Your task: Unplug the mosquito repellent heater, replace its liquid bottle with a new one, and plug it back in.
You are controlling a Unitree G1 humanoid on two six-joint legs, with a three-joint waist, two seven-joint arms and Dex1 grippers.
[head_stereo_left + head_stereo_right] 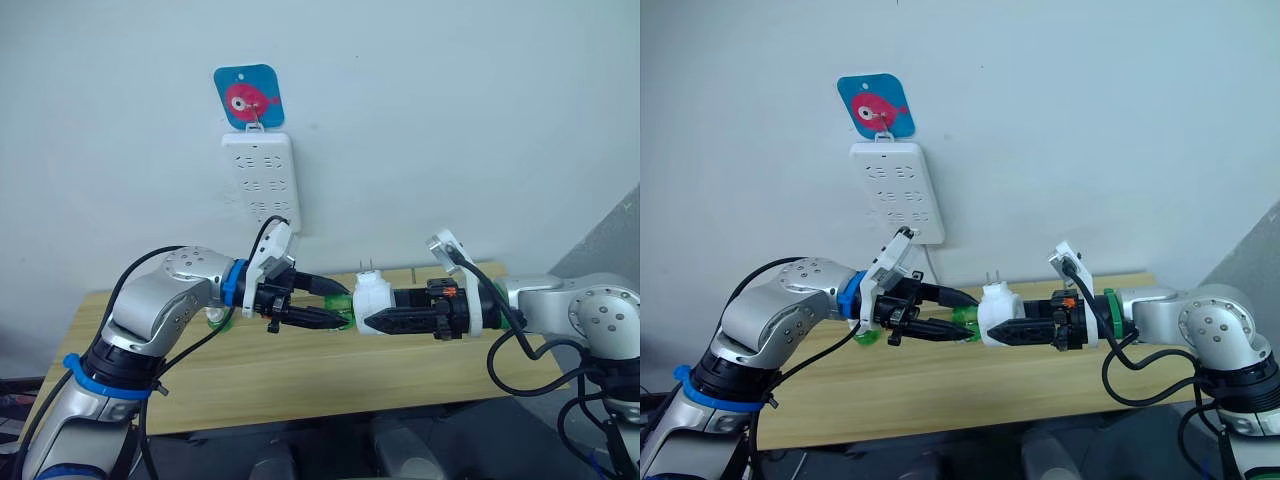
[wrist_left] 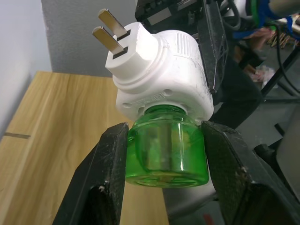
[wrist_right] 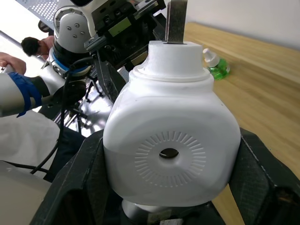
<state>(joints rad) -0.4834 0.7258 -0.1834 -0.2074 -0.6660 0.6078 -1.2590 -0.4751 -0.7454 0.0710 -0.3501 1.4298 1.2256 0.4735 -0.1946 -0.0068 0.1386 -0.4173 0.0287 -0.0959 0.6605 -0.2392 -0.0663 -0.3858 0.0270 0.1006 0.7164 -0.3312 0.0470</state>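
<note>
The white mosquito repellent heater (image 1: 374,296) hangs in the air above the wooden table (image 1: 300,390), its two metal prongs (image 2: 108,29) pointing up and free of any socket. My right gripper (image 1: 366,321) is shut on the heater's body from the right. A green liquid bottle (image 2: 166,159) is still seated in the heater's underside. My left gripper (image 1: 340,303) comes in from the left, and its two black fingers (image 2: 110,178) press on both sides of that bottle. Another green bottle with a white cap (image 3: 215,65) lies on the table behind my left arm.
A tall white power strip (image 1: 262,180) hangs on the wall above the table from a blue hook with a pink fish (image 1: 249,96), and its cable drops behind the table. A person (image 3: 33,47) shows at the edge of the right wrist view.
</note>
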